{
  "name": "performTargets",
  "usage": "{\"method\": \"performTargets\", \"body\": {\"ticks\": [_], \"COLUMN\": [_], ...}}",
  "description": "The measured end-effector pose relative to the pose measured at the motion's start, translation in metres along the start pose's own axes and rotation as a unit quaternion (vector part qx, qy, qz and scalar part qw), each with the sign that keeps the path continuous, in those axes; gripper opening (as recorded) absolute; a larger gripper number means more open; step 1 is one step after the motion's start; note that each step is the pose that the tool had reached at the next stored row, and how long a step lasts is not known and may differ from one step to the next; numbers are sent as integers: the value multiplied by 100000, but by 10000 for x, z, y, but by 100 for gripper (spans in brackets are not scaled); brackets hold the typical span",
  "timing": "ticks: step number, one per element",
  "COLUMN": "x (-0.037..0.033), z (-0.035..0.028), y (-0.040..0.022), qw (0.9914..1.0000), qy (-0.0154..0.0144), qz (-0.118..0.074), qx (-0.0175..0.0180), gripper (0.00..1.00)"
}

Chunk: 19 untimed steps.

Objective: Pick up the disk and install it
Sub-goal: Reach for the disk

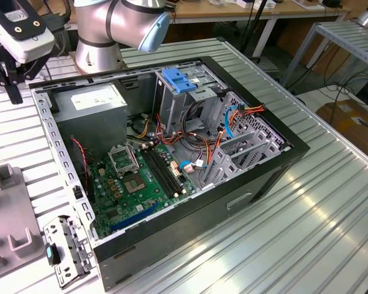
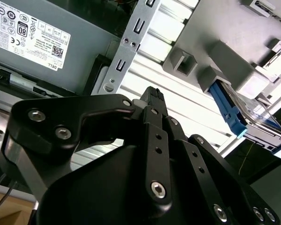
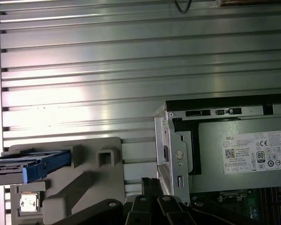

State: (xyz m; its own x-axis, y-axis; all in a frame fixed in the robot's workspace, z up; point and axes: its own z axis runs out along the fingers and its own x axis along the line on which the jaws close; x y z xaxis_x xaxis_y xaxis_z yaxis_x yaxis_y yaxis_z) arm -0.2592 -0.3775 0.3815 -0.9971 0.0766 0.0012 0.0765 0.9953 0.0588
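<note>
The disk [image 3: 30, 165] stands on edge in a grey holder block [image 3: 100, 178] on the ribbed metal table; its blue side rail faces the camera. In the second wrist view the disk [image 2: 243, 119] shows its blue rail beside the same grey holder [image 2: 225, 51]. My gripper [image 1: 13, 95] hangs at the exterior view's far left, over the table just outside the corner of the open computer case [image 1: 233, 196]. Its black fingers [image 2: 153, 96] are closed together with nothing between them, and they are well apart from the disk. The fingertips [image 3: 150, 185] also show in the first wrist view.
Inside the case sit a grey power-supply box [image 1: 92, 101], a tall drive cage with a blue handle [image 1: 179, 81], a green motherboard [image 1: 141, 177] and coloured cables [image 1: 233, 116]. A loose metal bracket [image 1: 67, 248] lies at the front on the exterior view's left.
</note>
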Motion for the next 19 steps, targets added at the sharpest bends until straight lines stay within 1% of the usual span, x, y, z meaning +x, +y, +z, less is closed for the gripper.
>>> {"method": "performTargets", "body": {"ticks": [19], "x": [161], "z": [9], "y": [-5], "qw": [100000], "qy": [72], "qz": [9], "qx": [-58], "gripper": [11]}}
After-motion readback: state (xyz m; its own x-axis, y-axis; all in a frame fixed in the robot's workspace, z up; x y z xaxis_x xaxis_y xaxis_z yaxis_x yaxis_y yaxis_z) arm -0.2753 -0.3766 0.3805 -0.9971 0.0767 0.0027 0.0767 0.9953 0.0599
